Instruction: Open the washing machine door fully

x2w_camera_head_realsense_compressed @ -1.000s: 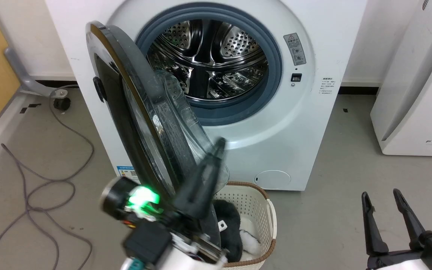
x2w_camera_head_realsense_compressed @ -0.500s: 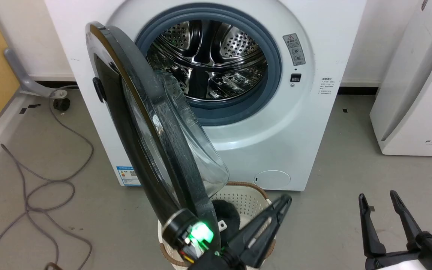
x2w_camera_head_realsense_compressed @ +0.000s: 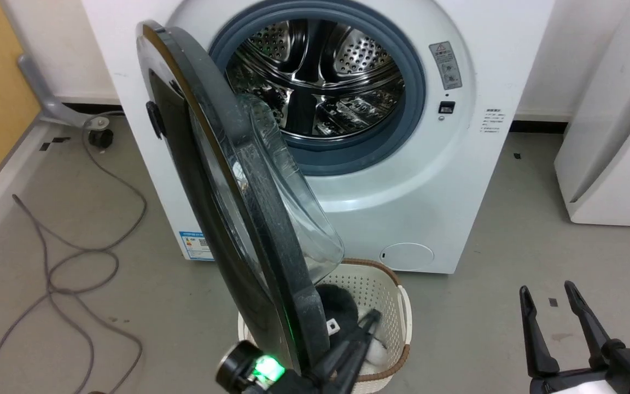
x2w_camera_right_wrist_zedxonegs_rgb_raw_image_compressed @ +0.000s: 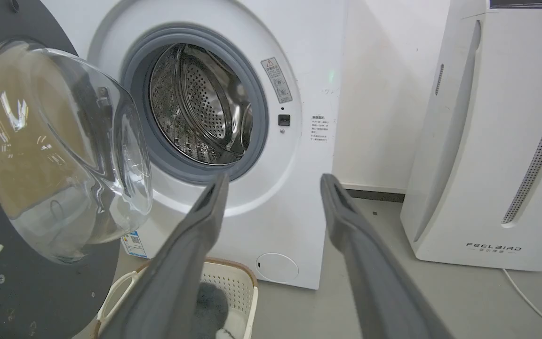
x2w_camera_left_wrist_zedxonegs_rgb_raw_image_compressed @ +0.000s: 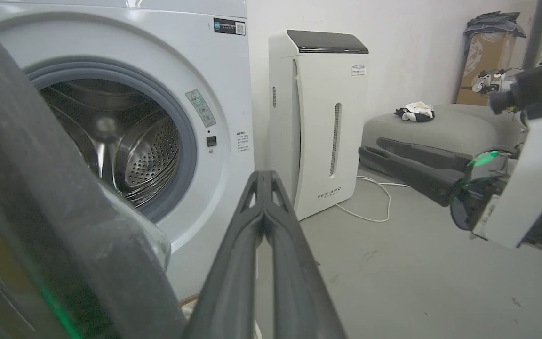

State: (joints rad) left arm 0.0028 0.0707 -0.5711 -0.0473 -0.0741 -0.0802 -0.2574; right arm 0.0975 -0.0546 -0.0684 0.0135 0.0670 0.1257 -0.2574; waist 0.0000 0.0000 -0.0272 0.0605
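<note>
Grey floor point(x2w_camera_head_realsense_compressed: 484, 306): washing machine door point(x2w_camera_head_realsense_compressed: 222, 180) stands half-open just left of the clenched left tool point(x2w_camera_head_realsense_compressed: 372, 318); right tool point(x2w_camera_head_realsense_compressed: 546, 288) released; next, push wider.

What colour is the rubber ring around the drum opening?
The gasket is blue-grey; the head view shows it best.

We see a laundry corner in what looks like a test lab. A white washing machine point(x2w_camera_head_realsense_compressed: 451, 191) and a FEELBIRD appliance point(x2w_camera_right_wrist_zedxonegs_rgb_raw_image_compressed: 487, 141) stand on a bare grey floor point(x2w_camera_head_realsense_compressed: 512, 246), with loose cables point(x2w_camera_head_realsense_compressed: 80, 252) and a laundry basket point(x2w_camera_head_realsense_compressed: 405, 312).
</note>
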